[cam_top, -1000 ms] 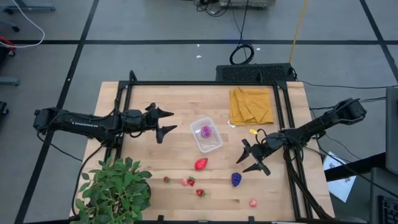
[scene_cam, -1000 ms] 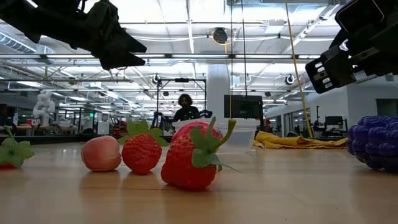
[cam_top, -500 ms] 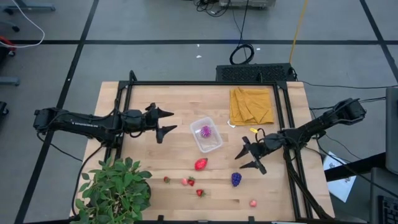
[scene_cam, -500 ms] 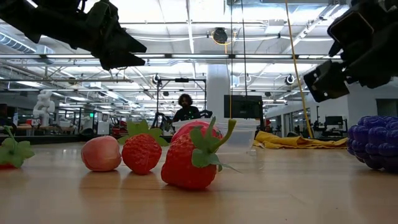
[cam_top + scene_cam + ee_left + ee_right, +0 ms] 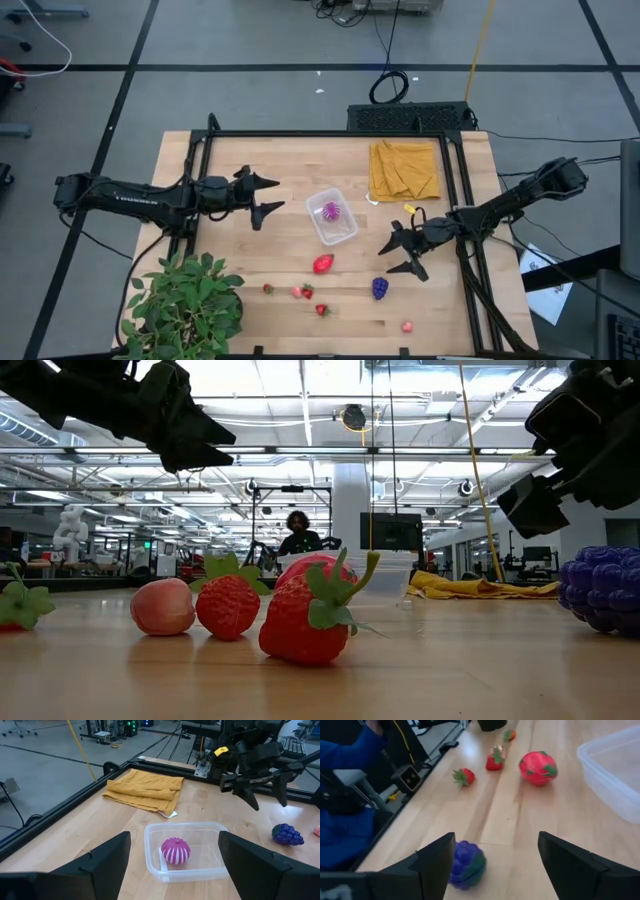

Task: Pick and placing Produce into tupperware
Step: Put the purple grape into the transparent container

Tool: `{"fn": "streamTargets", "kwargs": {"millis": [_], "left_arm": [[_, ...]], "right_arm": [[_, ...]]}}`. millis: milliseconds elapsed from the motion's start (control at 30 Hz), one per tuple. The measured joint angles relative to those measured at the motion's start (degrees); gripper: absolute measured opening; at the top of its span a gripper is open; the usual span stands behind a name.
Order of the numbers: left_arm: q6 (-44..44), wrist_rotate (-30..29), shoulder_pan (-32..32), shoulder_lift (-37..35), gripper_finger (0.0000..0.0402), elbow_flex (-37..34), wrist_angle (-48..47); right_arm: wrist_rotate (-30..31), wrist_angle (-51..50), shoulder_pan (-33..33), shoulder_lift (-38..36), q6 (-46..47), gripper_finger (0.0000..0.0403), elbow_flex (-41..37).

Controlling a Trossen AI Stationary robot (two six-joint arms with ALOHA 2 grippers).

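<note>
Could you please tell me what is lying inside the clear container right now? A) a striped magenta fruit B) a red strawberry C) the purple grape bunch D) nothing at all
A: the high view and the left wrist view both show one striped magenta fruit inside the clear container, while the purple grape bunch and the strawberries lie on the table outside it.

A folded mustard cloth (image 5: 404, 169) lies at the table's (image 5: 280, 170) far right corner; a leafy potted plant (image 5: 185, 303) stands at its near left corner.
</note>
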Motion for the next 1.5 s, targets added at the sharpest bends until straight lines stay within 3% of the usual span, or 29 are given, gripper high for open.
{"fn": "streamTargets", "kwargs": {"millis": [433,1100,1333,1500], "left_arm": [[-0.7,0.0,0.0,0.0,0.0308,0.0,0.3],[0.2,0.0,0.0,0.0,0.0308,0.0,0.4],[0.3,0.0,0.0,0.0,0.0308,0.0,0.4],[0.3,0.0,0.0,0.0,0.0308,0.0,0.4]], "right_arm": [[0.0,4.2,2.7,0.0,-6.4,0.0287,0.0],[-0.5,4.2,2.9,0.0,-6.0,0.0288,0.0],[-6.3,4.0,3.1,0.0,-7.6,0.0288,0.0],[-6.5,3.4,3.1,0.0,-8.1,0.0288,0.0]]}}
